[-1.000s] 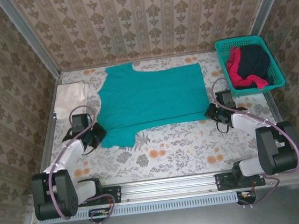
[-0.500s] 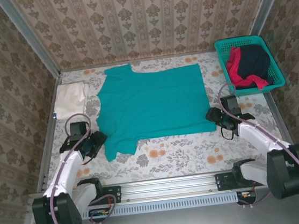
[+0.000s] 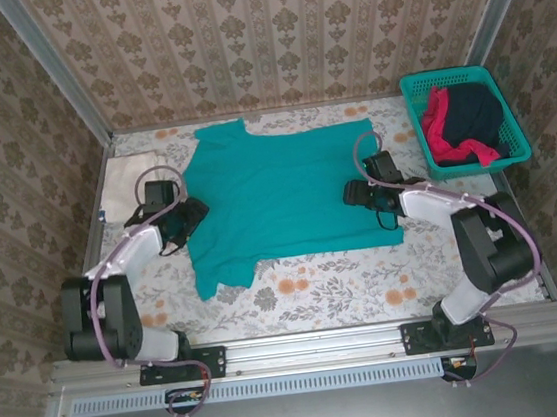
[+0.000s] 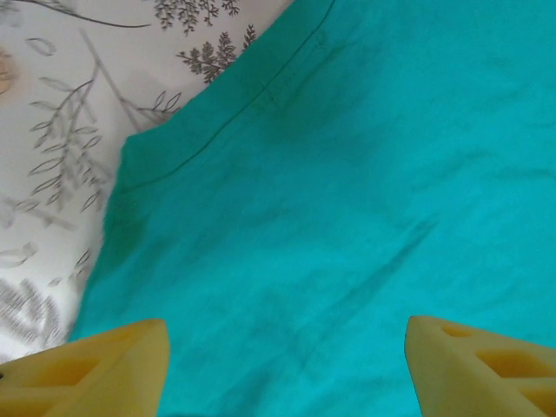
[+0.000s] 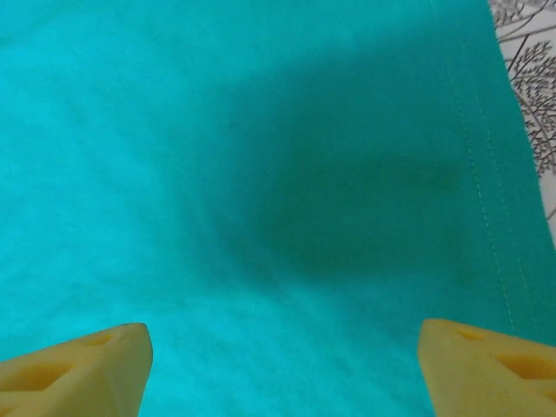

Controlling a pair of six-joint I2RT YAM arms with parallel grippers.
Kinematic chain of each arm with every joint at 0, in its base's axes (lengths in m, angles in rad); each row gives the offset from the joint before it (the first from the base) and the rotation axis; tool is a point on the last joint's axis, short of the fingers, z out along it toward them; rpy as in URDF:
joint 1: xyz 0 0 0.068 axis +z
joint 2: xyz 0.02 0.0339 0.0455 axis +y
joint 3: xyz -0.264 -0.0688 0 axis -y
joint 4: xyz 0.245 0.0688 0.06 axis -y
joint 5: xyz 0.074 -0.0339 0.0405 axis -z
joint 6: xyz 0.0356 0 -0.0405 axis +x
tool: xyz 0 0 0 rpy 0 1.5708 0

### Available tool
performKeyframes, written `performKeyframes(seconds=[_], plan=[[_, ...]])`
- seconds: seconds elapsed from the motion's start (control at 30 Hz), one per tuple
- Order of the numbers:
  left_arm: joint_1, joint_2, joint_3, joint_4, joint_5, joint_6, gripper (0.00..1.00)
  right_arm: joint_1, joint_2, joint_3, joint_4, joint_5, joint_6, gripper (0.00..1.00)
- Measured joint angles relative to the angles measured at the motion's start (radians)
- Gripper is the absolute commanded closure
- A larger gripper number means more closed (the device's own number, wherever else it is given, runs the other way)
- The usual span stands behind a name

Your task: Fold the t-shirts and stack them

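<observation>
Teal t-shirt flat on table, left tool spread over its left edge, right tool spread near hem.

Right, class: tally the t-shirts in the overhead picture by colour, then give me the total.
Teal t-shirt: 1
Cream-white t-shirt: 1
Red t-shirt: 1
Dark navy t-shirt: 1
Total: 4

view: left wrist | teal t-shirt is seen spread over the flower-printed counter | stitched edge is seen running diagonally at upper left | left end effector is held wide apart over the cloth, yellow fingertips at the bottom corners
</observation>
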Motion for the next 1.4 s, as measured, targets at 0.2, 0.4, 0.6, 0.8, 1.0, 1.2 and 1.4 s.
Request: performKeyframes(seconds=[0.2, 0.4, 0.6, 0.8, 1.0, 1.2, 1.4], plan=[[0.013, 0.16, 0.034, 0.057, 0.026, 0.01, 0.27, -0.001, 0.132, 0.095, -0.016, 0.0, 0.006, 0.19], [0.025, 0.232, 0.083, 0.109, 0.045, 0.023, 0.27, -0.001, 0.188, 0.163, -0.018, 0.003, 0.01, 0.2], [0.026, 0.229, 0.099, 0.108, 0.045, 0.027, 0.23, -0.003, 0.194, 0.18, -0.022, 0.003, 0.013, 0.19], [0.011, -0.009, 0.066, 0.008, -0.016, 0.053, 0.1, -0.003, -0.011, 0.086, -0.034, 0.008, 0.019, 0.19], [-0.002, -0.377, -0.066, -0.106, -0.035, 0.098, 0.03, -0.003, -0.252, -0.023, -0.042, 0.028, 0.037, 0.2], [0.011, -0.512, -0.171, -0.222, 0.057, 0.18, 0.12, -0.021, -0.3, -0.1, -0.068, 0.041, 0.037, 0.2], [0.031, -0.453, -0.235, -0.294, 0.124, 0.28, 0.21, -0.021, -0.3, -0.109, -0.091, 0.053, 0.036, 0.2]])
